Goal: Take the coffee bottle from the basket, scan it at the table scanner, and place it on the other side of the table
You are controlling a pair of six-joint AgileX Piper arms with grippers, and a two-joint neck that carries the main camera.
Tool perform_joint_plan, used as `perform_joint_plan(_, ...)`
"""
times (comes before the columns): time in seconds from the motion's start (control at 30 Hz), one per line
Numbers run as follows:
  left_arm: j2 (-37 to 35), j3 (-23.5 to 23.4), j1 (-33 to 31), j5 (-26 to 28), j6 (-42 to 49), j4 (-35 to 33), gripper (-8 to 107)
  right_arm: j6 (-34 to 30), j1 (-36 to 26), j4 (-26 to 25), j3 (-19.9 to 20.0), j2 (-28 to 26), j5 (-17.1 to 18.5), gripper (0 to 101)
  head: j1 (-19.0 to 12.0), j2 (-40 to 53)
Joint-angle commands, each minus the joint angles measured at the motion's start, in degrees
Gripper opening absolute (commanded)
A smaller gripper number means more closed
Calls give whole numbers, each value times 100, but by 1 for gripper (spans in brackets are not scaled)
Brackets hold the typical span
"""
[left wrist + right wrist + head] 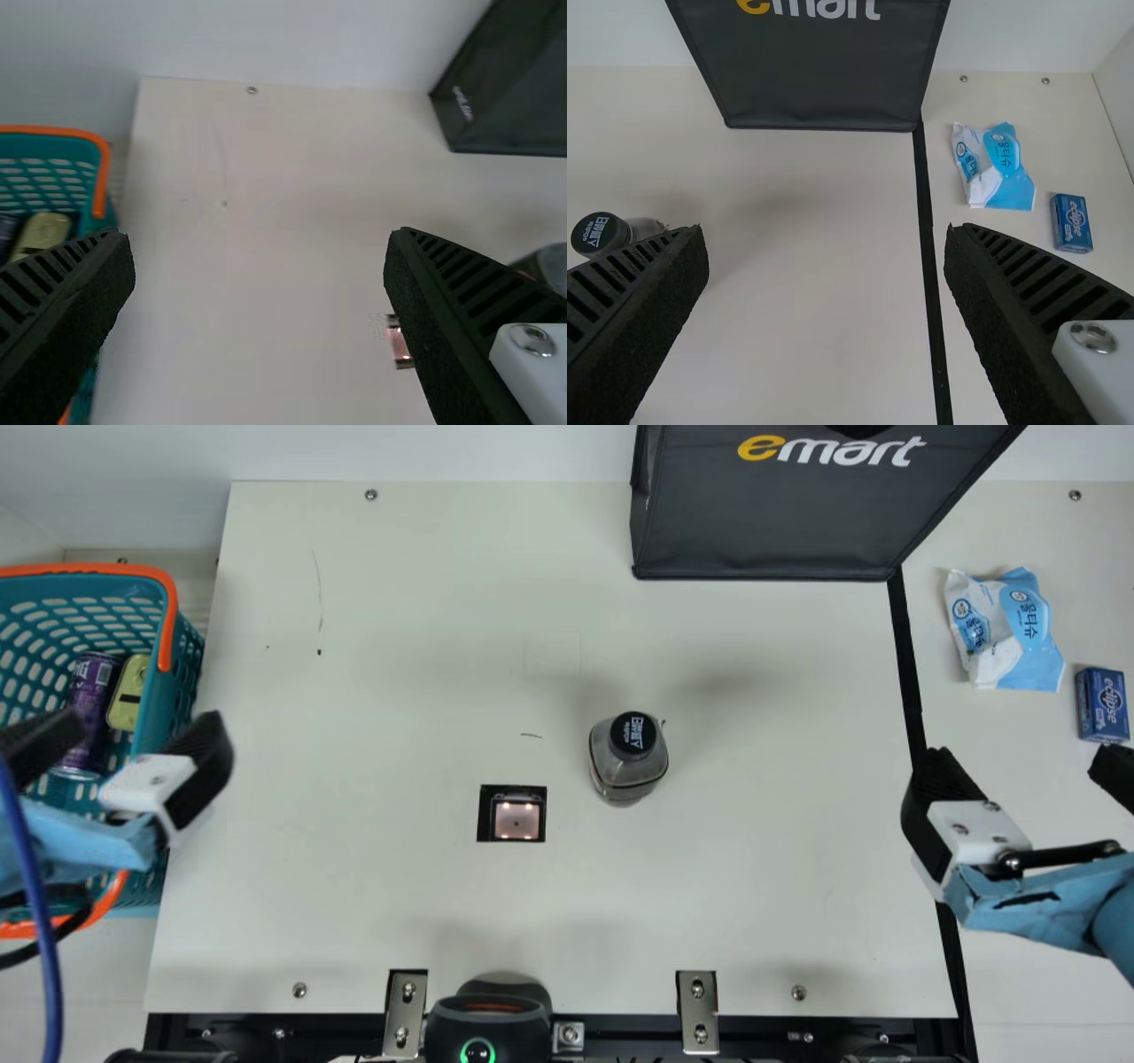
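Left gripper [133, 735] at 9 o'clock, right gripper [1023, 766] at 3 from the table scanner [516, 821]; both sets of ribbed fingers apart. Squarish see-through coffee bottle [627, 766], round black cap, upright at 2. Smooth cream table [399, 903], pale wall [443, 452] at 12.

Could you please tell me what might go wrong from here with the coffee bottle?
The bottle stands upright beside the scanner, so the open right gripper could tip it if it comes in off-centre. It is not over the scanner's window, so a scan may fail if its code isn't brought there. If it goes beyond the black strip, it might bump the white-and-blue pack or small blue box.
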Motion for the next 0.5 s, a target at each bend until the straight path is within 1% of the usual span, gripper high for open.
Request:
perform_joint_plan(0.0, 0, 0, 0, 0, 0, 0, 90, 0, 0, 0, 0, 0, 0, 95, -148, 9)
perform_joint_plan(0.1, 0, -19, 1, 14, 0, 247, 90, 0, 0, 0, 0, 0, 0, 95, -148, 9)
perform_joint_plan(0.33, 0, -19, 1, 14, 0, 261, 90, -9, 16, 3, 3, 15, -11, 95, -148, 9)
perform_joint_plan(0.47, 0, -19, 1, 14, 0, 261, 90, -203, 229, 45, 56, 109, -48, 95, -148, 9)
